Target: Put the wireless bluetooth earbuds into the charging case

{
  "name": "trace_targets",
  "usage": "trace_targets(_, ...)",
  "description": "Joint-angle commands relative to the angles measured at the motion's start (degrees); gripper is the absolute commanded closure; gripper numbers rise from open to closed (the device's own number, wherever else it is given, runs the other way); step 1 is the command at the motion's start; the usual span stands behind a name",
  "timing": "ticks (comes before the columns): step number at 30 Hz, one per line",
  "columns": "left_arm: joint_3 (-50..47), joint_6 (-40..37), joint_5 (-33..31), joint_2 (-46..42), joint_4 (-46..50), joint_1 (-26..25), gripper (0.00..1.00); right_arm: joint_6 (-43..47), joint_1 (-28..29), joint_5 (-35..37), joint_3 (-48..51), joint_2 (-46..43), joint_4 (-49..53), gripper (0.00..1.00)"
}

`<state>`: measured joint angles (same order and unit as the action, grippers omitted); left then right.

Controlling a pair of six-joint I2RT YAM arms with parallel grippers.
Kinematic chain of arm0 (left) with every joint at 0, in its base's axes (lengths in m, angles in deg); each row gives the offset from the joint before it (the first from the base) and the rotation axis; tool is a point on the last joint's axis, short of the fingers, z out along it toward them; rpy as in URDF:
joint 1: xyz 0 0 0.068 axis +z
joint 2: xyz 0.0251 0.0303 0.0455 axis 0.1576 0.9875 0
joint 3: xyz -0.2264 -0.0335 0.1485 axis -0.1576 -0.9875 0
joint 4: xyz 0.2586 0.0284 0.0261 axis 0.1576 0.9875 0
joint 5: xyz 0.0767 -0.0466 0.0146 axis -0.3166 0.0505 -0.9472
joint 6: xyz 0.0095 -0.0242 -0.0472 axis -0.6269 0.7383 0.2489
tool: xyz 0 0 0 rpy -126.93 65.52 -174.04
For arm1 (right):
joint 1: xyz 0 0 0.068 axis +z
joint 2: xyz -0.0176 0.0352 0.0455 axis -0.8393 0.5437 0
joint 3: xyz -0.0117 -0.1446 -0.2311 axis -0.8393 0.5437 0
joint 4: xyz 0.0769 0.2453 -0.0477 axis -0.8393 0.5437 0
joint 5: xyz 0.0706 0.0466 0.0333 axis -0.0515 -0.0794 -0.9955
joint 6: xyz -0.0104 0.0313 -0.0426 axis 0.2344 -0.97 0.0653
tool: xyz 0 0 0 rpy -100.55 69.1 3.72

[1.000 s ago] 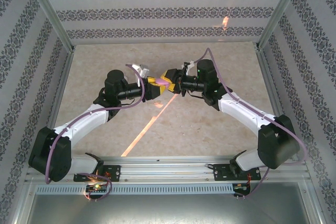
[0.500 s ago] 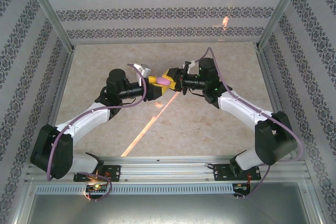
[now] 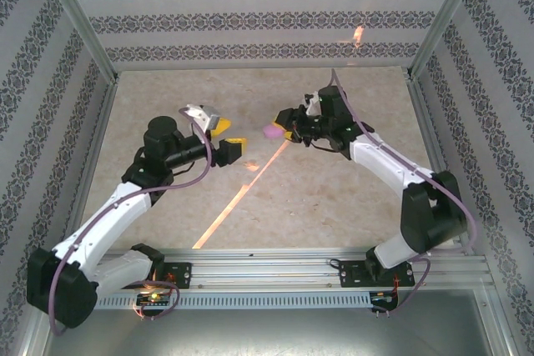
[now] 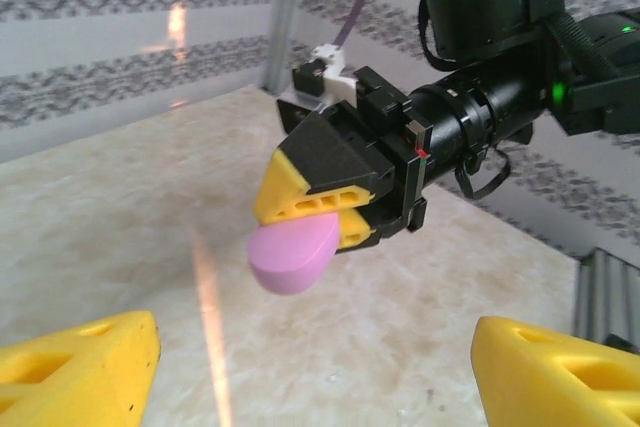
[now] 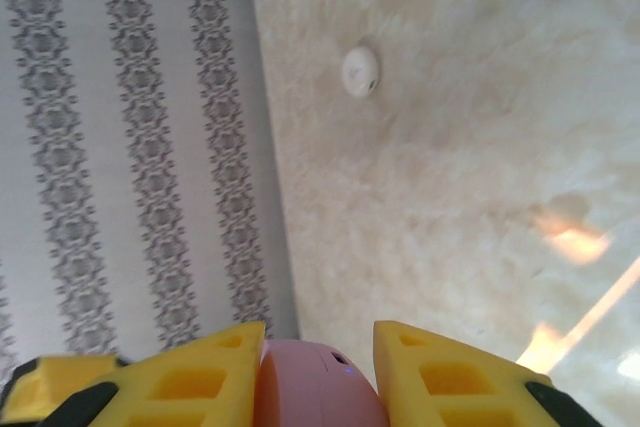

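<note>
My right gripper [image 4: 315, 215] pinches the apparently closed charging case [image 4: 293, 257], my left gripper [image 4: 315, 377] gapes empty nearby; whether the earbuds are inside, I cannot tell.

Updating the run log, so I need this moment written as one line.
left pincer: open, empty | right pincer: shut on charging case | charging case: closed, held above table

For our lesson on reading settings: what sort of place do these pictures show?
Probably a robot test booth, not a home: patterned wall panels in a bare aluminium frame, and two white-and-black robot arms bolted to a metal rail.
</note>
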<state>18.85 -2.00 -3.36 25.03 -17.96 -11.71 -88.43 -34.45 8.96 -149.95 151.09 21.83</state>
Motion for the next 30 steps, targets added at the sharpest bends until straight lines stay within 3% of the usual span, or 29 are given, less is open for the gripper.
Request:
trace_targets(1,-2.1,-2.6,-9.8,-3.0,9.5,1.5,0.19,8.8,0.5,4.9,-4.7,6.5,4.4,0.82)
trace_targets(5,-4.9,0.2,-17.6,-6.9,13.9,3.6,0.18,11.1,3.5,6.0,-14.7,17.2,5.3,0.82)
trace_targets(12,-7.2,0.8,-16.0,-8.2,15.7,4.9,0.18,13.0,8.3,10.3,-38.3,37.9,8.2,0.8)
trace_targets(21,-8.3,-0.3,-15.4,-8.5,17.3,6.3,0.19,17.1,11.0,12.2,-69.9,60.7,21.1,0.76)
trace_targets(24,-8.6,-0.5,-15.4,-8.5,17.1,7.0,0.19,18.5,11.1,13.0,-75.6,64.2,25.4,0.72)
trace_targets(30,-8.5,-0.8,-15.1,-8.1,16.6,8.3,0.19,19.9,10.5,14.7,-76.2,64.5,30.3,0.64)
